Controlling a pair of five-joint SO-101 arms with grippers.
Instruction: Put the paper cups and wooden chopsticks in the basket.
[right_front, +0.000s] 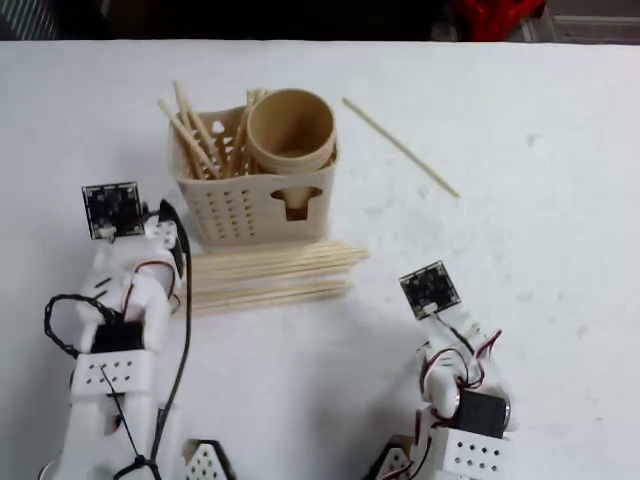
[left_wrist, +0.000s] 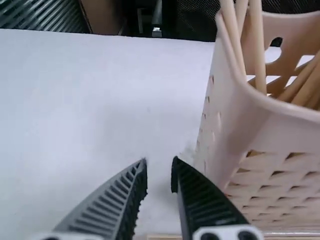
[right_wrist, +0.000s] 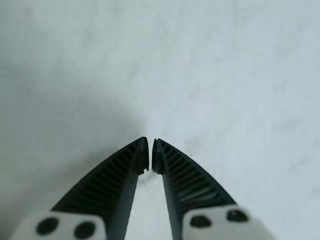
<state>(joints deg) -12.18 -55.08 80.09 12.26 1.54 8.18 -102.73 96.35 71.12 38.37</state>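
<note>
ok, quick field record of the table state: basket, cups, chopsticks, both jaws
basket: upright on the table
paper cups: inside the basket, nested; count unclear
chopsticks in basket: several, leaning beside the cups
chopstick bundle: flat on the table along the basket's near side
loose chopstick: on the table, apart, on the right arm's side
left jaws: slightly apart, empty, beside the basket's wall
right jaws: shut, empty, over bare table
left to do: bundle and loose chopstick
</note>
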